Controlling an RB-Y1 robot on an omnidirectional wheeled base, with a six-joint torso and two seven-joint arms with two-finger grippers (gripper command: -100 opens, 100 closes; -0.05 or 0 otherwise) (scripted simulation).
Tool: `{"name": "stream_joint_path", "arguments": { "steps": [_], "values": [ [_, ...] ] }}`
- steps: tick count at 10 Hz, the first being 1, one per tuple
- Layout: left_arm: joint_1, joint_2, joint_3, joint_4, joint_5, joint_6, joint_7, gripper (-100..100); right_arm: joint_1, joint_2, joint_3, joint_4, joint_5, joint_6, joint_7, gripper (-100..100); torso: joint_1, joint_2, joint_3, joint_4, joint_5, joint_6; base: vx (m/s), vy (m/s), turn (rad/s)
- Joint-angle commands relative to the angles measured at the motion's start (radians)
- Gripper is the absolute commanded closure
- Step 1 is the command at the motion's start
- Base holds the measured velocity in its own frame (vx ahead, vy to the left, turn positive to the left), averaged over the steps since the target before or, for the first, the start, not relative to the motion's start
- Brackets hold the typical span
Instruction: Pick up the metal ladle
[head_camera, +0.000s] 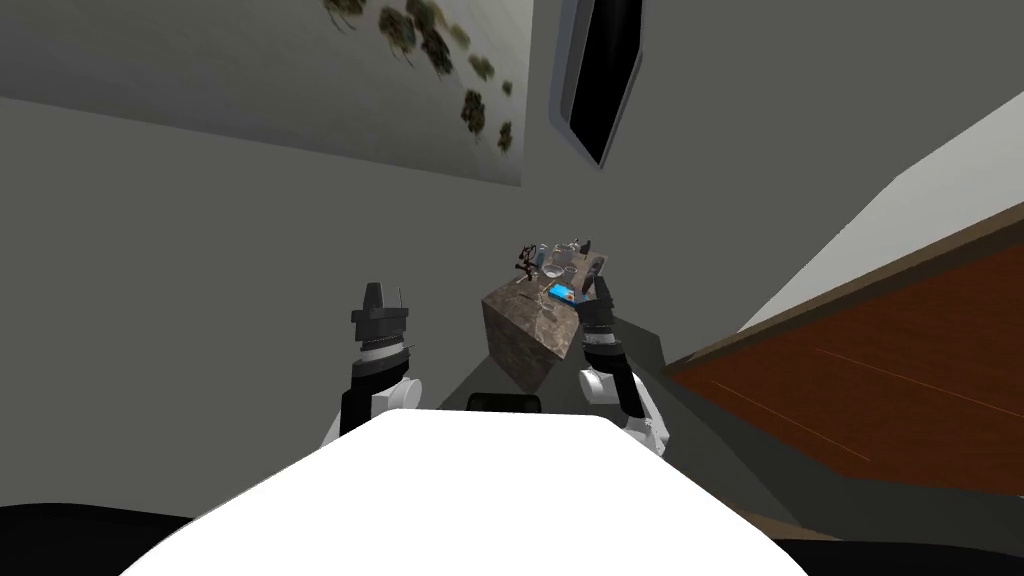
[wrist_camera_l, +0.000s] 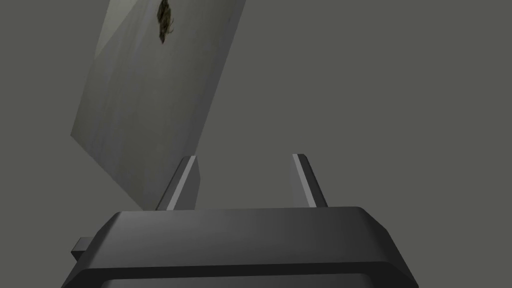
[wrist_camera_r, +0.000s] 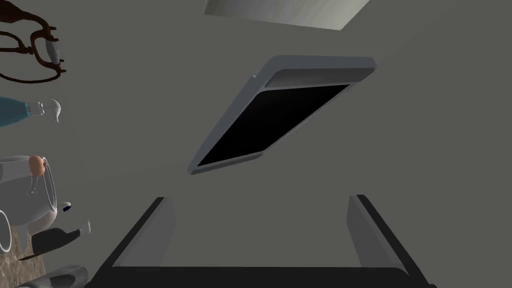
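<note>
Since the right gripper's (wrist_camera_r: 258, 200) two light grey blade fingers (wrist_camera_r: 157, 232) stand wide apart with nothing between them, no grasp is begun.

They point past the clutter at a wall with a grey-framed dark panel. To one side of them are a white rounded kettle (wrist_camera_r: 27, 197), a small dark bottle (wrist_camera_r: 55, 239) and a blue bottle (wrist_camera_r: 15, 111).

Head view: all of this sits on the brown mottled stone block table (head_camera: 525, 345), and the right gripper (head_camera: 598, 275) hovers at that table's right edge.

Metal ladle (head_camera: 549, 272): not surely identified. The best candidate is a pale rounded shape with a thin stem near the table top's middle, left of the right gripper. Its long axis cannot be told.

The left gripper (head_camera: 380, 312) is well apart from the table on its left side, with its fingers (wrist_camera_l: 184, 186) spread and empty.

Judgement: the right arm is nearer and must swing left over the table top.
</note>
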Motion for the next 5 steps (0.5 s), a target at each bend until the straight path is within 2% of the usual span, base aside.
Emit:
{"name": "stream_joint_path", "arguments": {
  "steps": [1, 2, 3, 4, 5],
  "values": [
    [0.000, 0.000, 0.000, 0.000, 0.000, 0.000, 0.000, 0, -0.011, -0.033, 0.003, 0.007, -0.002, 0.001, -0.001, -100, 0.000, 0.000, 0.000, 0.000, 0.000, 0.000, -0.022, -0.019, 0.092],
    [0.000, 0.000, 0.000, 0.000, 0.000, 0.000, 0.000, 0, -0.031, -0.071, 0.010, 0.023, -0.004, 0.002, -0.004, -100, 0.001, -0.001, -0.001, 0.000, 0.000, 0.001, -0.024, -0.011, 0.110],
    [0.000, 0.000, 0.000, 0.000, 0.000, 0.000, 0.000, 0, -0.031, -0.073, 0.010, 0.023, -0.004, 0.002, -0.004, -100, 0.001, -0.001, -0.001, 0.000, 0.000, 0.000, -0.023, -0.019, 0.100],
    [0.000, 0.000, 0.000, 0.000, 0.000, 0.000, 0.000, 0, -0.053, -0.115, 0.020, 0.042, -0.005, 0.001, -0.007, -100, 0.001, -0.002, -0.001, 0.000, 0.000, 0.001, -0.037, -0.026, 0.159],
    [0.000, 0.000, 0.000, 0.000, 0.000, 0.000, 0.000, 0, -0.053, -0.115, 0.020, 0.042, -0.005, 0.001, -0.007, -100, 0.001, -0.001, -0.001, 0.000, 0.000, 0.000, -0.012, 0.012, 0.088]
  ]
}}
